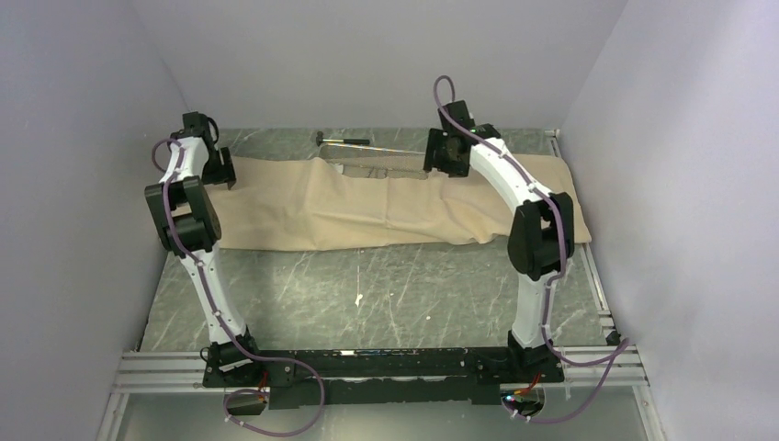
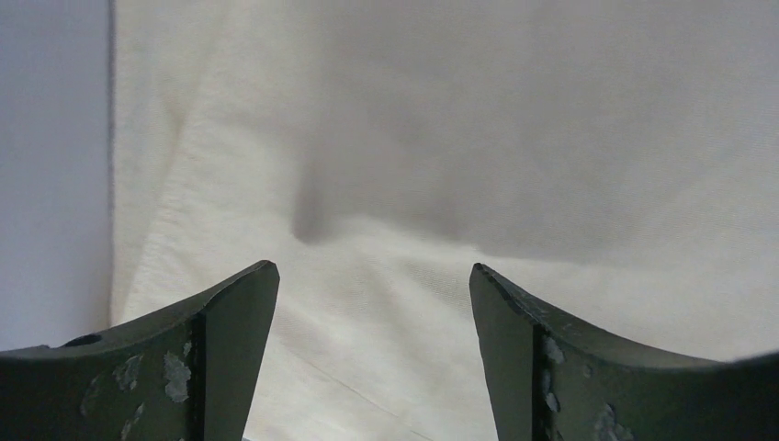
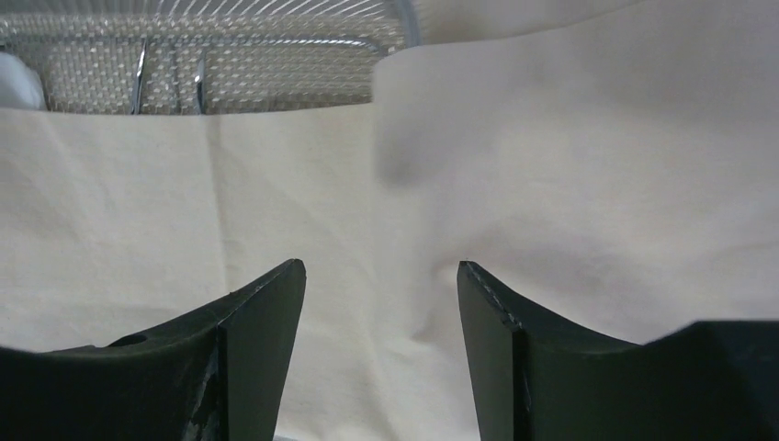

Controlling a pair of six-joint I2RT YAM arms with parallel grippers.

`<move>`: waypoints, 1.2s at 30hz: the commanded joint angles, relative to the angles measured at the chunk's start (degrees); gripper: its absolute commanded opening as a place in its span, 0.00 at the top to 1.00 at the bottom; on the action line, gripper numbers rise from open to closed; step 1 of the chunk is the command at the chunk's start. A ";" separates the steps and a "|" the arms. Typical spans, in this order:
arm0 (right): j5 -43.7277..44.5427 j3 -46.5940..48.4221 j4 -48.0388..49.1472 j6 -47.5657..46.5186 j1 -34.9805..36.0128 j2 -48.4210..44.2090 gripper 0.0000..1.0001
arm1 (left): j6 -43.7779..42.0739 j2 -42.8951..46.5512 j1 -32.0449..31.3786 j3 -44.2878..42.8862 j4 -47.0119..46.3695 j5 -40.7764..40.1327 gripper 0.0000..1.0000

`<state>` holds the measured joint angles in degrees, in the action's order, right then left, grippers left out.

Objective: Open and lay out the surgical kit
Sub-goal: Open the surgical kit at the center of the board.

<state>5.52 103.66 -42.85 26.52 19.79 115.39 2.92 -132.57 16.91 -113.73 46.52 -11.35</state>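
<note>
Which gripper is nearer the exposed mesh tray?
The right gripper: its wrist view shows the wire-mesh tray just past the wrap cloth; the left gripper sees only cloth.

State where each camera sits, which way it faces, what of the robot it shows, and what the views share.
Top external: above and behind the bases, facing down and forward over the table; left arm and right arm show.
Left wrist: on that wrist, facing past the open left fingers onto the cloth.
Right wrist: on that wrist, facing past the open right fingers onto cloth and the tray.
Shared: cloth in all three.
</note>
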 commanded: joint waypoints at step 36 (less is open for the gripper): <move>21.03 -16.15 -2.14 -15.85 -34.00 1.02 0.38 | 8.57 -0.52 -1.97 7.21 2.46 -6.44 0.25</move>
<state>19.31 88.09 -41.23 8.60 -12.14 119.35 11.31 -130.82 14.44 -108.01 47.66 -13.54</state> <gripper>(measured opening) 0.624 0.754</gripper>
